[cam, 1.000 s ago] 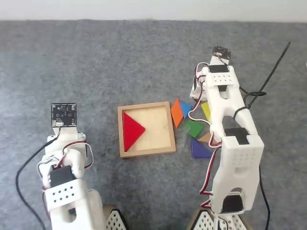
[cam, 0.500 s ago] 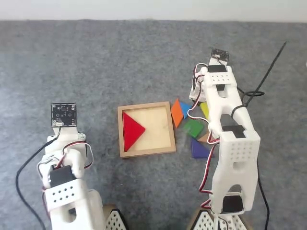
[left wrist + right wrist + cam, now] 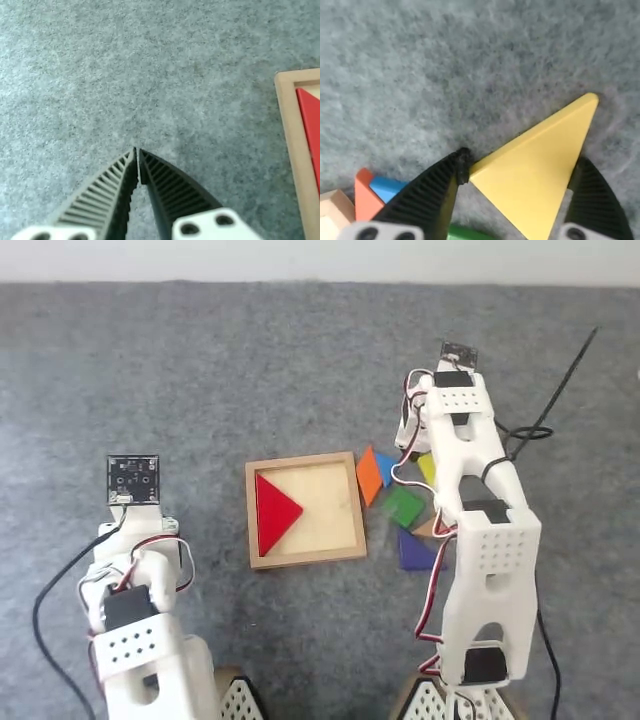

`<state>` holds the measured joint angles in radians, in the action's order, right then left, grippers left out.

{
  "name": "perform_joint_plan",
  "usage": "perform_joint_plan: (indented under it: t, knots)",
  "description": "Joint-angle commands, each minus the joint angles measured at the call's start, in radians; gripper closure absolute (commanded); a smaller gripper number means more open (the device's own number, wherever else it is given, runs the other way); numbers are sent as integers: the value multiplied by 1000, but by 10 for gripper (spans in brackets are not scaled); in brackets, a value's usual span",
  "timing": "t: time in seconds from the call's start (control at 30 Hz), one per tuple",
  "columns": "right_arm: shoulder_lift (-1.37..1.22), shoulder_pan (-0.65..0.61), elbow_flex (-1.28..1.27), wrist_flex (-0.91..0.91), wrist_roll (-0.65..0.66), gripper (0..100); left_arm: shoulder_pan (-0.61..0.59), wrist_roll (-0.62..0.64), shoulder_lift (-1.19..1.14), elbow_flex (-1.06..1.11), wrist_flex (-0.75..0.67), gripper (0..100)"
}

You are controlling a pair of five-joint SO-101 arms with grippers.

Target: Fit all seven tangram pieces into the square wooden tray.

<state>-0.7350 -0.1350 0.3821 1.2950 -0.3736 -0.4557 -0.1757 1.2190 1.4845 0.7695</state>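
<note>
1. One square wooden tray lies flat on the grey-covered table, between the two arms.
2. One piece sits in the tray: a red triangle, flat against the tray's left wall with its point towards the middle. The other part of the tray floor is bare wood.
3. Six pieces lie on the table in a loose cluster just right of the tray:
   - an orange piece, nearest the tray wall
   - a blue piece, touching the orange one
   - a yellow triangle
   - a green piece
   - a small tan piece, partly under the arm
   - a dark purple triangle, nearest the arm bases
4. That makes seven pieces in all, one in the tray and six outside it.
5. The right gripper is down over the far end of the cluster. Its two fingers are spread wide, one on each side of the yellow triangle, which lies flat on the table. One fingertip is right at a corner of the triangle.
6. The left gripper is over bare table to the left of the tray. Its two fingers are closed tip to tip and hold nothing. The tray's rim and the edge of the red triangle are off to one side, well apart from the fingers.
</note>
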Motion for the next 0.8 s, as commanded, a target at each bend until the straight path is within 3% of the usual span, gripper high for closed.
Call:
perform_joint_plan:
  t: [0.0, 0.5, 0.77]
  knots:
    - [-4, 35, 20, 25, -5, 682, -3, -9, -3, -48, 6, 988]
    - [-4, 33, 21, 39, -5, 685, -5, -9, -3, -48, 6, 988]
    - [-4, 35, 23, 36, 61, 868, -5, -9, -3, -48, 6, 988]
